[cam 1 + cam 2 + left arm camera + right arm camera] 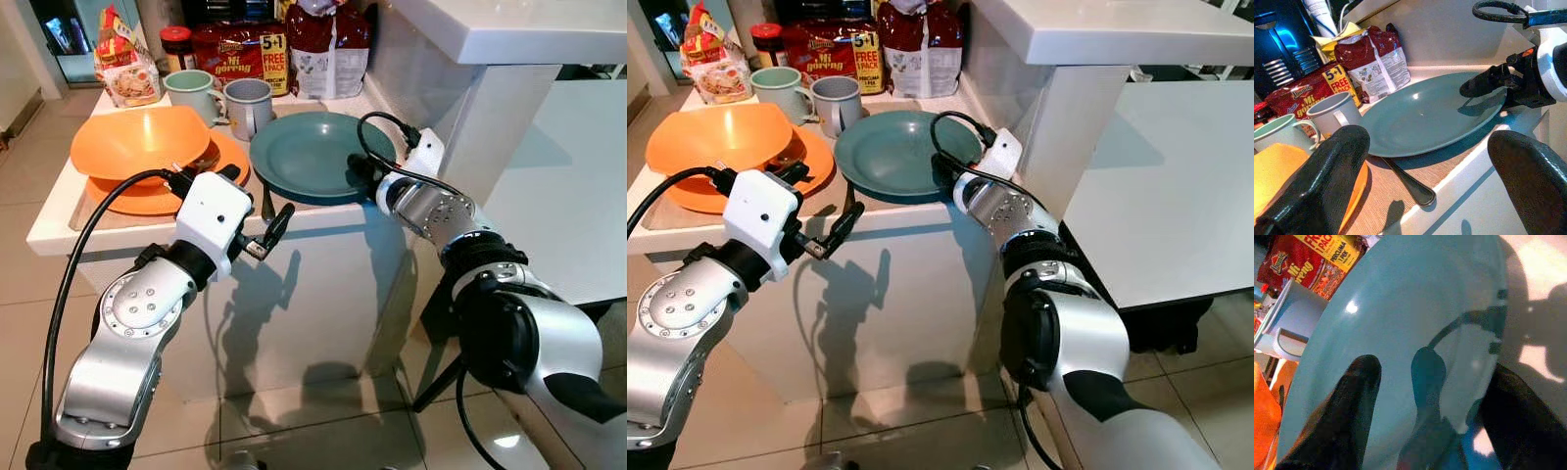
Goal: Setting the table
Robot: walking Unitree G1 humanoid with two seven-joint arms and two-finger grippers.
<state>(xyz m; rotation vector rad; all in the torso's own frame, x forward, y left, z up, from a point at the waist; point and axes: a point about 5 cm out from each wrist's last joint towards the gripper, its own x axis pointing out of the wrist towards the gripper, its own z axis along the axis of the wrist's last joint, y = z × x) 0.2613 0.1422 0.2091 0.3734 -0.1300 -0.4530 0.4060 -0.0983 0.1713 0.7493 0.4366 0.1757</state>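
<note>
Right gripper (1425, 396) fingers apart astride teal plate (312, 153) rim at counter (59, 230) front edge, left gripper (266, 235) open off that edge

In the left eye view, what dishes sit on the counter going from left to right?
Orange bowl → green mug → grey mug → teal plate, with the right gripper at its right rim.

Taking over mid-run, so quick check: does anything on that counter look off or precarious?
One thing: the teal plate sits close to the counter's front edge, where the right gripper straddles its rim, fingers apart. A utensil handle pokes out from under the plate near that edge. The orange bowl sits on its orange plate. Nothing looks spilled or broken.
</note>
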